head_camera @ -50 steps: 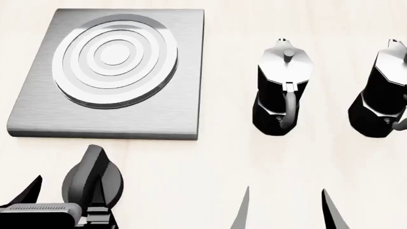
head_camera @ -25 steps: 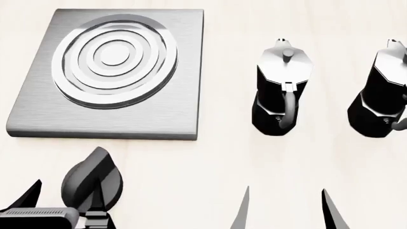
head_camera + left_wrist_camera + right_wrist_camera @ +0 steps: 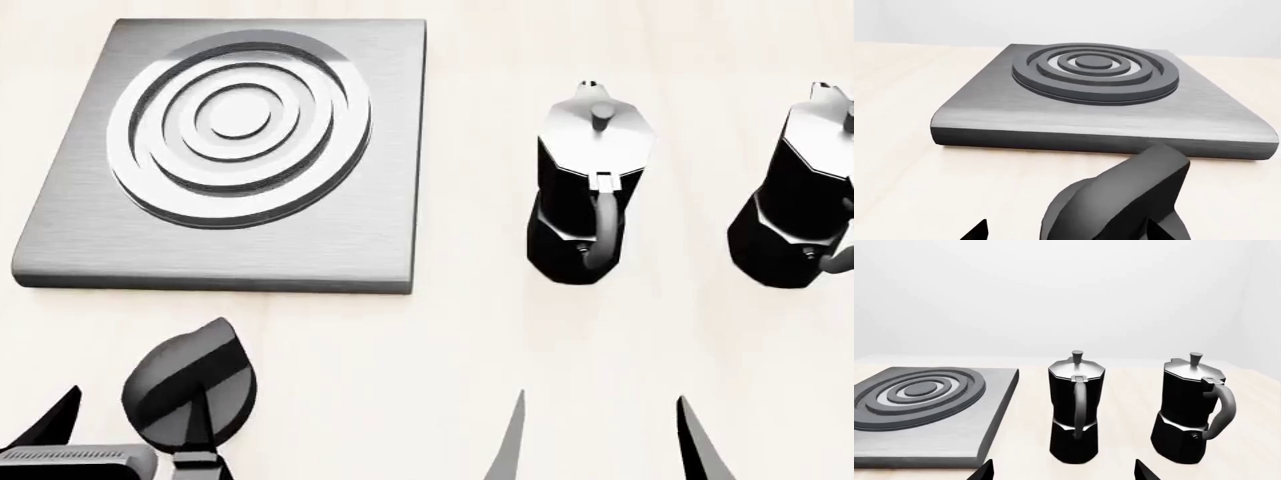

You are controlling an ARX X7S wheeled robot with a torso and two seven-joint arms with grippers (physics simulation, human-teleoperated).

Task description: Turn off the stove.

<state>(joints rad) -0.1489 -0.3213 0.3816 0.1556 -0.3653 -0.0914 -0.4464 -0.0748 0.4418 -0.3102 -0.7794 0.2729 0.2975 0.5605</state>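
Head view: stove (image 3: 227,160) lies flat on the pale table (image 3: 454,330) at about 10 o'clock, a grey brushed slab with a round burner (image 3: 238,125) of concentric rings toward its far half. The black ridged knob (image 3: 191,388) sits separate on the table at about 7 o'clock, just off the slab's near edge, not touching it; its grip ridge is tilted, pointing toward roughly 1 o'clock.

Left gripper (image 3: 127,440) is at the knob from the near side. One dark fingertip shows at the frame's 8 o'clock edge, the other finger lies against the knob's near face. Fingers are spread to either side of the knob; whether they actually press on it, cannot tell. Left wrist view: knob (image 3: 1121,202) fills the near foreground with the slab's front edge (image 3: 1101,137) right behind it, and small dark finger tips show either side of the knob at the frame edge.

Right gripper (image 3: 598,445) is at about 5 o'clock, jaws apart, holding nothing, well clear of everything. In the right wrist view, only its two tips show.

Two black and silver moka pots stand upright on the table: nearer moka pot (image 3: 587,195) at 2 o'clock, further moka pot (image 3: 801,195) at 3 o'clock, apart from each other, handles facing the robot.
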